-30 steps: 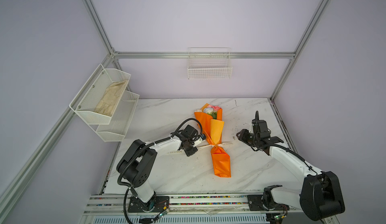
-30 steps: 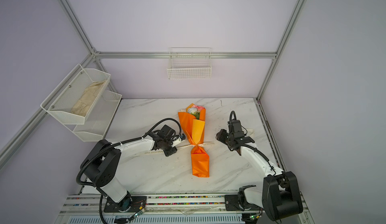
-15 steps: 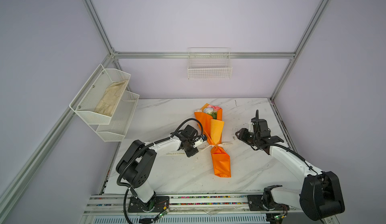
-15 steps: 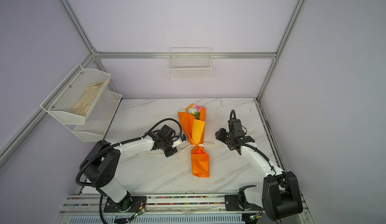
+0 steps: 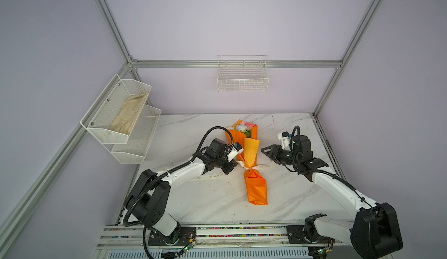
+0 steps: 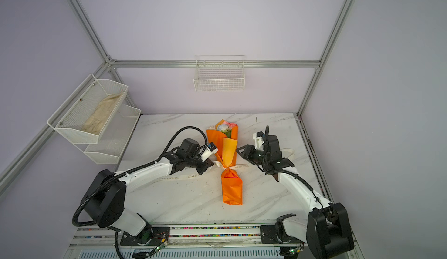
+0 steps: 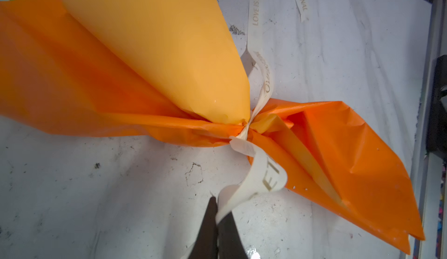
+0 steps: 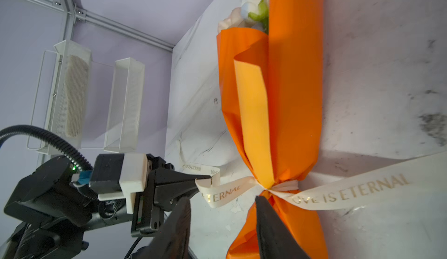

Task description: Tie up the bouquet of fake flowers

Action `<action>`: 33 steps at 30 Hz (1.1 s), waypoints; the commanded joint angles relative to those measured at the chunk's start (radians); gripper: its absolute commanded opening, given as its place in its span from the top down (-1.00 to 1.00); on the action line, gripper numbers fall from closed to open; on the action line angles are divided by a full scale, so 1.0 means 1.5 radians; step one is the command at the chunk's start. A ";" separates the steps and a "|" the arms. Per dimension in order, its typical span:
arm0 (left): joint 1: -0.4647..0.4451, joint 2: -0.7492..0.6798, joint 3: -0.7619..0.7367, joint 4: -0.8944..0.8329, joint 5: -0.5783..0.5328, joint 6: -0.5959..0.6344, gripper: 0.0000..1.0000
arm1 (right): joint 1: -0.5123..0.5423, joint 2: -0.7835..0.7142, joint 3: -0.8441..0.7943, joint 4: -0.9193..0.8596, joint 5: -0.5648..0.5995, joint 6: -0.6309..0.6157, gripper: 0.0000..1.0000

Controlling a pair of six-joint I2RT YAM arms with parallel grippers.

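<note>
White marble tabletop (image 5: 193,197), grey-veined, enclosed by lilac panels. You see the bouquet of fake flowers (image 5: 255,187) lying flat at mid-table, blooms toward the back wall. Its orange wrap is pinched at the waist by the cream printed ribbon (image 7: 266,178). Left gripper (image 7: 216,205): clenched on the ribbon's left tail, just beside that waist. Right gripper (image 5: 264,152): jaws parted, grasping nothing, near the wrap's right side; the ribbon's right tail lies on the marble close by.
</note>
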 commanded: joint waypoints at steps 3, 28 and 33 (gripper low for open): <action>0.003 -0.032 0.006 0.092 0.101 -0.117 0.98 | 0.051 -0.004 -0.025 0.040 -0.004 0.090 0.02; 0.003 -0.012 0.060 -0.005 0.168 -0.221 0.88 | 0.208 0.074 -0.118 0.329 0.088 0.511 -0.31; 0.002 -0.008 0.067 -0.006 0.185 -0.217 0.85 | 0.209 0.098 -0.113 0.345 0.101 0.513 -0.27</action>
